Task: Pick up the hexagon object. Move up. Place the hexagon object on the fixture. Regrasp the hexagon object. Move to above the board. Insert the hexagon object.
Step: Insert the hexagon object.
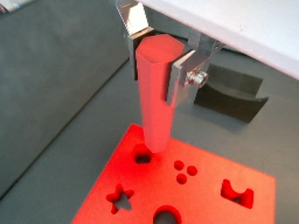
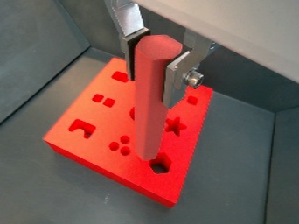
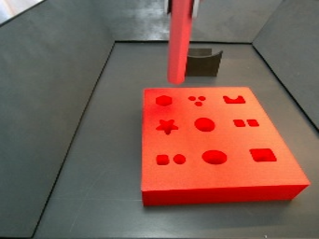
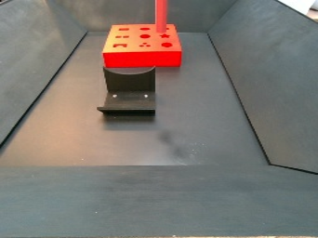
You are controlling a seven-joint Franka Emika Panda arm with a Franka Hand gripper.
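Observation:
My gripper [image 1: 158, 57] is shut on the upper end of the hexagon object [image 1: 153, 105], a long red-pink bar that hangs upright between the silver fingers [image 1: 184, 77]; the same shows in a wrist view [image 2: 156, 57]. The bar's lower end is just over the hexagon cut-out [image 1: 142, 157] at one corner of the red board [image 1: 205, 192]. In a side view the bar [image 3: 180, 42] hangs above the far edge of the board [image 3: 237, 173], and the gripper is out of frame. The bar [image 4: 161, 14] also shows above the board [image 4: 125, 59].
The dark fixture [image 3: 203, 63] stands on the grey floor just beyond the board; it also shows in a wrist view [image 1: 233, 94] and in a side view [image 4: 128, 98]. Sloping grey walls enclose the floor on all sides.

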